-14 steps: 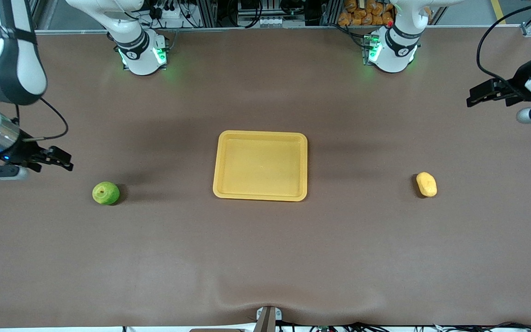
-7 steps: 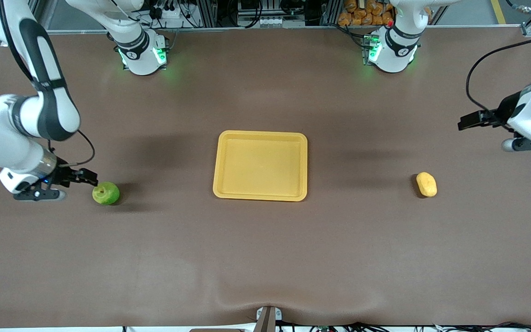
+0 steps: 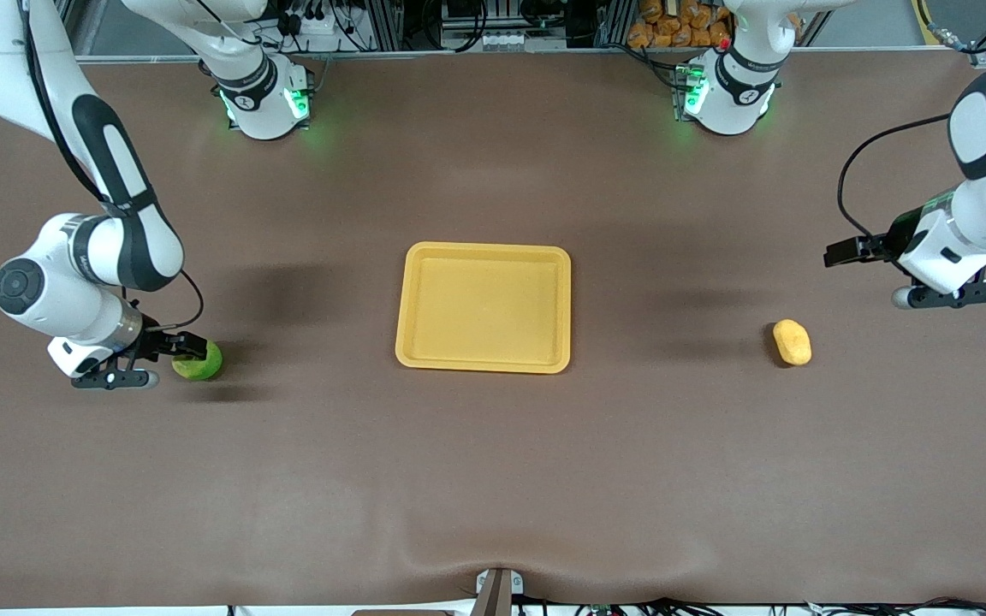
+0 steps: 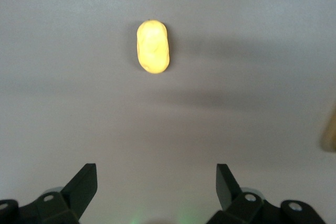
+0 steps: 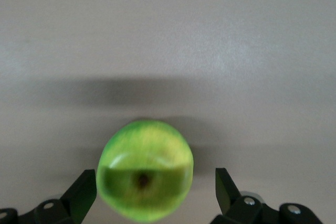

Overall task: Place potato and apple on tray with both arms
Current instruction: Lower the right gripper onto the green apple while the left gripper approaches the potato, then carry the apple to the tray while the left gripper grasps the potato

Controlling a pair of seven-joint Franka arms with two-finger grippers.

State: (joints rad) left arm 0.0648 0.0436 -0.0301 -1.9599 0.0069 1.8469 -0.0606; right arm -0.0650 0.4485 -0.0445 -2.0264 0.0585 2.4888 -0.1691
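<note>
While the left gripper (image 3: 840,254) is hanging open-jawed at right, the right gripper (image 3: 189,346), jaws open, is above the apple (image 3: 202,363); lowering comes next.

One round bright green apple (image 3: 199,363), one oblong yellow-orange matte potato (image 3: 792,341), one shallow rectangular yellow plastic tray (image 3: 484,306), two white jointed robot arms

The front camera sits high, facing both arm bases, and takes in the whole tabletop (image 3: 493,479). The left wrist camera looks down past its jaws at the potato (image 4: 153,46) from some way off. The right wrist camera sits close above the apple (image 5: 145,176). Both fruits show in the front view too.
</note>
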